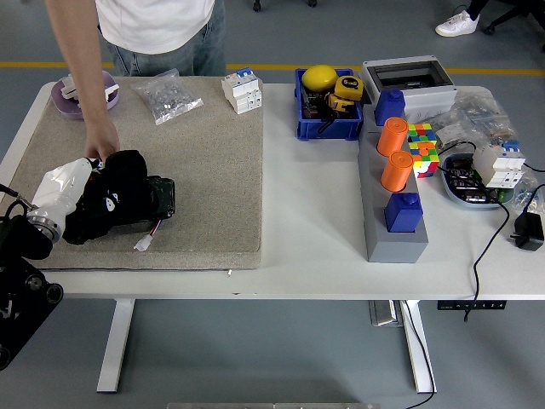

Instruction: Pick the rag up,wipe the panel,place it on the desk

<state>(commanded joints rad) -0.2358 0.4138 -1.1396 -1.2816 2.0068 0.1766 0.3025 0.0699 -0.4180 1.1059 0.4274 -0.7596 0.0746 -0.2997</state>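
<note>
Left hand on the rag
The left hand [72, 192] grips the black rag [119, 196] on the black panel [204, 170]; a person's hand [102, 141] touches it.

Left hand [64, 194] gripping black rag [119, 198] on black panel [213, 170], person's hand [102, 141] beside

Grey smooth floor [281, 358] all round, crossed near the top of the frame by a yellow line [511, 71]. White table [315, 213] filling the middle, standing on pale legs [112, 345] at lower left and lower right. Chair castors [286, 4] at top centre. Even, soft light, with no hard shadows.
</note>
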